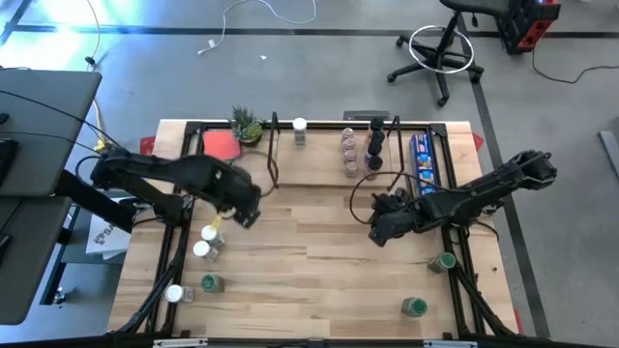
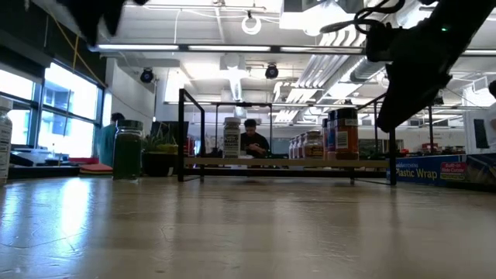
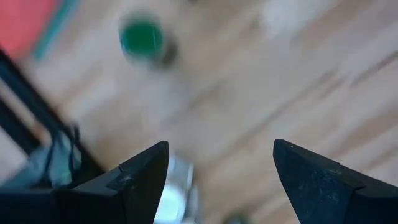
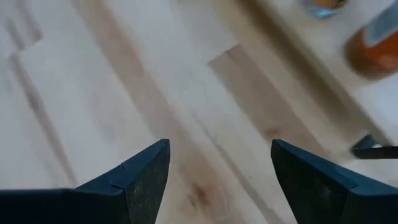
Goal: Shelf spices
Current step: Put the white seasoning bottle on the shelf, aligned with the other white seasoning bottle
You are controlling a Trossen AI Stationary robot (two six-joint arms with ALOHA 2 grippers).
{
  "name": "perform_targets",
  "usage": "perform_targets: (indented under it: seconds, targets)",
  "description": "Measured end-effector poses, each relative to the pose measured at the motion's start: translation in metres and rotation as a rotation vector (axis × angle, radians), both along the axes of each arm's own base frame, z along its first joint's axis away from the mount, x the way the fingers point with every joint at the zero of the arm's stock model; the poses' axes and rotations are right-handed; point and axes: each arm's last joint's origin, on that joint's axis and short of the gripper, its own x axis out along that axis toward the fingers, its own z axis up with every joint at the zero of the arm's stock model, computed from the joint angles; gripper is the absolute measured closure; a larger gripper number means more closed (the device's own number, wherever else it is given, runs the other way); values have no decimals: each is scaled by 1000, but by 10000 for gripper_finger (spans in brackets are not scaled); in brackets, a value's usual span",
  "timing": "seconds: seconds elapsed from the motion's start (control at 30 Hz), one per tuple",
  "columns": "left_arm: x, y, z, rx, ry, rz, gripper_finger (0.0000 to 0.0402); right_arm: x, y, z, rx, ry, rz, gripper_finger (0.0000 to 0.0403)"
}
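Some spices (image 1: 360, 150) stand on the shelf (image 1: 319, 174); others (image 1: 206, 253) dot the table.

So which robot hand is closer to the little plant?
The left. Its gripper hangs just in front of the plant, beside the shelf. The right gripper is far off across the table.

Only readable text was "Plastic Wrap" in white letters on the long blue box (image 2: 444, 172) at the right edge of the low view, with a smaller line above it too tiny to read. Jar labels on the shelf (image 2: 287, 162) at mid frame were too small to make out. High view and both wrist views gave no legible text.
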Motion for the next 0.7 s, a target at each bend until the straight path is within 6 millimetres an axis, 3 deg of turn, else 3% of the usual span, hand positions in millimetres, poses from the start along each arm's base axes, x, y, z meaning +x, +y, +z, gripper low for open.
perform_targets:
  seconds: [0.27, 0.7]
  targets:
    - [-17, -7, -63, -269, 322, -59, 116, -2, -10, 2, 5, 37, 9, 128]
    - [-32, -6, -112, -328, 449, -129, 98, -5, 1, 2, 27, 53, 76, 128]
